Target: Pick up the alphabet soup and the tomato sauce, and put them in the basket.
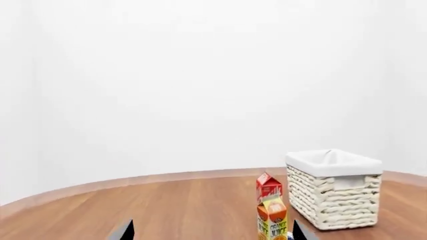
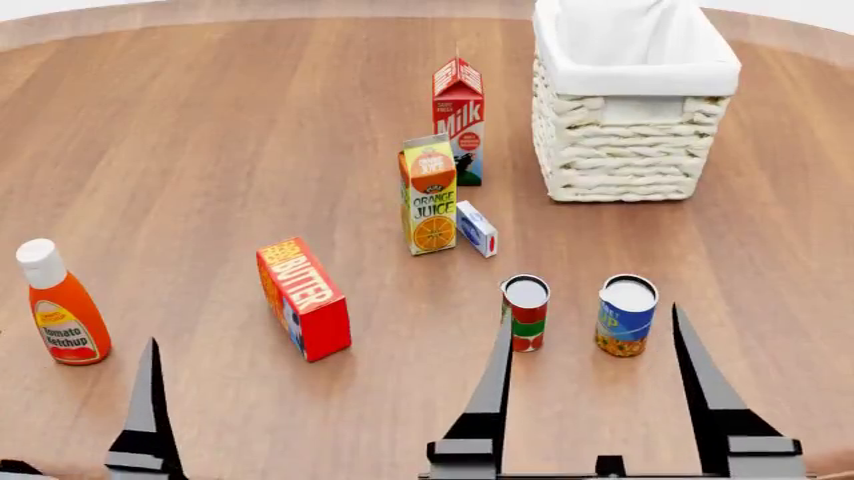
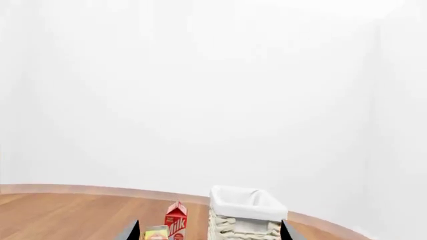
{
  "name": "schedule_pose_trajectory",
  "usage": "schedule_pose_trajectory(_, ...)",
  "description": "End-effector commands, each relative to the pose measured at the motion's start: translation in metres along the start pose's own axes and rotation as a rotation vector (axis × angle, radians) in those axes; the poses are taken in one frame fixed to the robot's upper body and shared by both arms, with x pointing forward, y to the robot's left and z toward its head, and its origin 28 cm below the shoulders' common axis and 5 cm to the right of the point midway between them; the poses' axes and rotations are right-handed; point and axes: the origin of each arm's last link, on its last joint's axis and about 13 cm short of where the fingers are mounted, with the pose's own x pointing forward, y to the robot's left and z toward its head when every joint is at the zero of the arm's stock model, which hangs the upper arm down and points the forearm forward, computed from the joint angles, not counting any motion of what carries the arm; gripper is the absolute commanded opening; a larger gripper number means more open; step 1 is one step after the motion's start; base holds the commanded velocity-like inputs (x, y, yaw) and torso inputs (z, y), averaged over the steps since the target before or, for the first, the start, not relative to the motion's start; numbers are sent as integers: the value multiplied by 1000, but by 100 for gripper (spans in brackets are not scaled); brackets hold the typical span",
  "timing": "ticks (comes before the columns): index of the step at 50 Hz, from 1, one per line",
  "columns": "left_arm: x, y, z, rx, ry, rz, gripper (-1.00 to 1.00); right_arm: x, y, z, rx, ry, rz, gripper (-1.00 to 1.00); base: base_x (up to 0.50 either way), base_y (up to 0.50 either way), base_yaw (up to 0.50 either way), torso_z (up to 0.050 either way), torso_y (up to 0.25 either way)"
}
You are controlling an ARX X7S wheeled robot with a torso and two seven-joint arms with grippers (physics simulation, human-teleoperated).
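Observation:
In the head view the alphabet soup, a blue can, stands upright beside the tomato sauce, a red and green can. Both sit on the wooden surface in front of the cream wicker basket. My right gripper is open, low at the near edge, with one finger just outside each can. Its wrist view shows the basket far ahead between the open right gripper fingers. My left gripper is open and empty; only one finger shows in the head view. Neither wrist view shows the cans.
A milk carton, an orange juice carton and a small white and blue box stand between the cans and the basket's left side. A red butter box and a ketchup bottle stand to the left.

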Motion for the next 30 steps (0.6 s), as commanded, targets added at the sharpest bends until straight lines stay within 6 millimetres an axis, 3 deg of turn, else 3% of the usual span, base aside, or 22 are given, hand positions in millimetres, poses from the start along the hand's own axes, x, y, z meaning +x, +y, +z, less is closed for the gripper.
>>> schedule_pose_trajectory(1,-7,-1,28,-3,-76,-10,100,-2,-2,21,-1,-71,-13,100,0,0,0,0,0)
schedule_pose_trajectory(19,-9,-1,35,-10,-100,-20,100,-1,-1,20,-45,-55,8,100,6,0,0,0,0)
schedule_pose_trajectory(30,-9,-1,34,-8,-101,-24,100,-1,-1,20,-39,-53,13,100,471,0,0,0,0)
